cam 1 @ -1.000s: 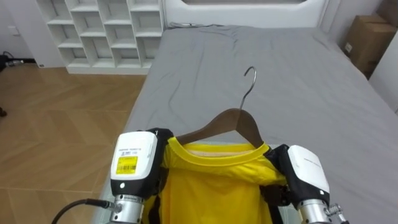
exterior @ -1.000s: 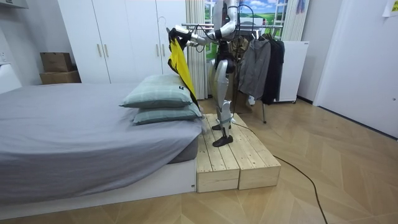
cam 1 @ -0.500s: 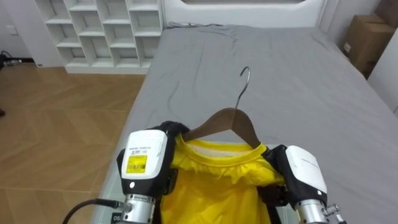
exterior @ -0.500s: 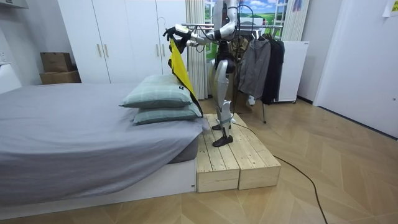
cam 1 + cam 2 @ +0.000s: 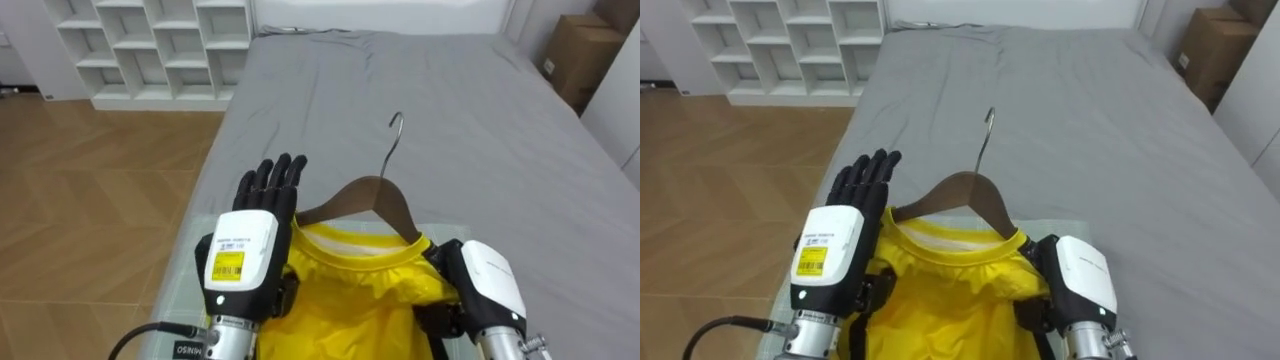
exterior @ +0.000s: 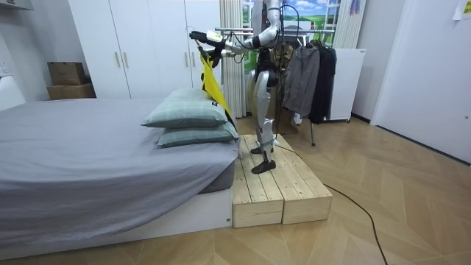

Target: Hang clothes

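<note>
Yellow shirt [image 5: 345, 300]: task item. Collar seated on a wooden hanger [image 5: 375, 192], raised before the robot's chest between the two hands. In the room view it dangles over the pillows [image 6: 188, 118] at the edge of the bed [image 5: 450, 100].

Metal hook [image 5: 397, 135]: upright, free of any rail, standing above the hanger's neck.

Left hand [image 5: 262, 195]: fingers straight and spread, holding nothing, just beside the hanger's left shoulder. Contact with wood or cloth cannot be told.

Right hand [image 5: 485, 285]: at the shirt's right shoulder, its front part buried under the cloth. What hold it has cannot be told.

Stance: upright on a wooden platform [image 6: 276, 188] beside the bed, arms stretched out over the pillows. The clothes rack [image 6: 312, 129], hung with dark garments [image 6: 302, 73], stands behind the robot.

Step in hand (judged): securing the hangered shirt for carrying to the rack; hanging not yet done.

Handling notes (judged):
- Close the left hand on the hanger's wood rather than on loose cloth, which would slide.
- Keep the hanger level so the collar stays on both shoulders.
- Leave the hook unobstructed.
- Turn carefully on the narrow platform.
- Lift the hook above the rail, then lower it on.
</note>
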Tool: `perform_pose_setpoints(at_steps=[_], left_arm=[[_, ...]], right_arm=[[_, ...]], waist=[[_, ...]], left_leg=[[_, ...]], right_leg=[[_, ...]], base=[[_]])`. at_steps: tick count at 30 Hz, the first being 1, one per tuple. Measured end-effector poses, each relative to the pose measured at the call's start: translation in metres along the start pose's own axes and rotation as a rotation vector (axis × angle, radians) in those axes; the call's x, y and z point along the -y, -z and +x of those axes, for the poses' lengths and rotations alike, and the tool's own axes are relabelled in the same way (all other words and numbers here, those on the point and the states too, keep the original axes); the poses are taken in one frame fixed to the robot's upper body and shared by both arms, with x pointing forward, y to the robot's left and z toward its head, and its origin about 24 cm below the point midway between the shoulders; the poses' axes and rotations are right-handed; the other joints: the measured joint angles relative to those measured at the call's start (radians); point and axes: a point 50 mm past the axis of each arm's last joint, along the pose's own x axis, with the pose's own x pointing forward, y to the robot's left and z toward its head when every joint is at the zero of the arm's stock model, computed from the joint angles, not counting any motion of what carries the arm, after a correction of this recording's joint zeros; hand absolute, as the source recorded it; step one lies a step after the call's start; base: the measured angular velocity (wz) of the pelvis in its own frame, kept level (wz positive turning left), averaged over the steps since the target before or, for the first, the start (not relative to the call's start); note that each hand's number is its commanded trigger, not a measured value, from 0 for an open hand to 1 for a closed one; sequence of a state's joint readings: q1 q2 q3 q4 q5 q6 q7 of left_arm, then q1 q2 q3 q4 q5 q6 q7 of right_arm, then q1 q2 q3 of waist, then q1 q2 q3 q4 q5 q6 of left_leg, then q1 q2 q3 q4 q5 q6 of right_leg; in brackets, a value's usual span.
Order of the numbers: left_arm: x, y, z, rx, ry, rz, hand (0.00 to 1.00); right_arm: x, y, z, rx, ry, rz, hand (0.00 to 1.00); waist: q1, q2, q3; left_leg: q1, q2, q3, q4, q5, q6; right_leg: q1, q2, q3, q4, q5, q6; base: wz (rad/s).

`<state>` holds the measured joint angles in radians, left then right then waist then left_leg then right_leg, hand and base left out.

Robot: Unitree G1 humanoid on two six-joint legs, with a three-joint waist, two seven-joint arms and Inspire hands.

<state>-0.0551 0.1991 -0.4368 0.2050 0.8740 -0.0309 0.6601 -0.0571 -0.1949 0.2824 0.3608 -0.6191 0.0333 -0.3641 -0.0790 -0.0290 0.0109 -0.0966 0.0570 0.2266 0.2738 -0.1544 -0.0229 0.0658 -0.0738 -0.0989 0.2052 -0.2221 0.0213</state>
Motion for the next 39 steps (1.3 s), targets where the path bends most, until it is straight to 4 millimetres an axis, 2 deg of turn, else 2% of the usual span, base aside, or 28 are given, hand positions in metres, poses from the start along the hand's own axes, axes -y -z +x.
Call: perform_pose_setpoints(at_steps=[4,13,20,28,39], left_arm=[[0.0001,-0.0010,-0.0002,0.010,0.001,-0.008,0.00],[-0.0003,0.0000,-0.0003,0.011,0.002,-0.003,0.00],[-0.0004,0.0017,-0.0019,0.009,0.006,0.003,0.00],[-0.0010,0.0033,-0.0022,0.008,0.003,0.008,0.00],[-0.0023,0.0035,-0.0022,0.006,-0.023,0.007,0.00]], right_arm=[[-0.0069,0.0082,-0.0024,-0.037,-0.037,-0.007,1.00],[-0.0091,0.0102,-0.0031,-0.046,-0.051,-0.009,1.00],[-0.0091,0.0102,-0.0032,-0.045,-0.051,-0.012,1.00],[-0.0091,0.0103,-0.0032,-0.046,-0.050,-0.010,1.00],[-0.0084,0.0106,-0.0034,-0.046,-0.034,-0.014,1.00]], waist=[[-0.003,0.011,0.0039],[0.002,0.013,0.0041],[0.002,0.011,0.0033],[0.003,-0.002,0.0022],[0.007,-0.002,0.0017]], left_leg=[[0.005,-0.003,0.020,0.001,-0.006,0.010],[0.002,-0.012,0.020,0.012,-0.012,0.024],[0.003,-0.014,0.019,0.012,-0.009,0.028],[0.004,-0.013,0.018,0.017,-0.009,0.029],[0.008,-0.013,0.017,0.016,-0.008,0.029]], right_leg=[[-0.001,-0.008,0.012,0.000,0.005,0.008],[-0.001,-0.017,0.016,0.001,0.013,0.023],[-0.001,-0.018,0.016,0.005,0.014,0.024],[-0.001,-0.018,0.016,0.008,0.014,0.024],[0.001,-0.017,0.017,0.009,0.014,0.024]], base=[[-0.11],[0.00],[0.00],[0.00],[0.00]])
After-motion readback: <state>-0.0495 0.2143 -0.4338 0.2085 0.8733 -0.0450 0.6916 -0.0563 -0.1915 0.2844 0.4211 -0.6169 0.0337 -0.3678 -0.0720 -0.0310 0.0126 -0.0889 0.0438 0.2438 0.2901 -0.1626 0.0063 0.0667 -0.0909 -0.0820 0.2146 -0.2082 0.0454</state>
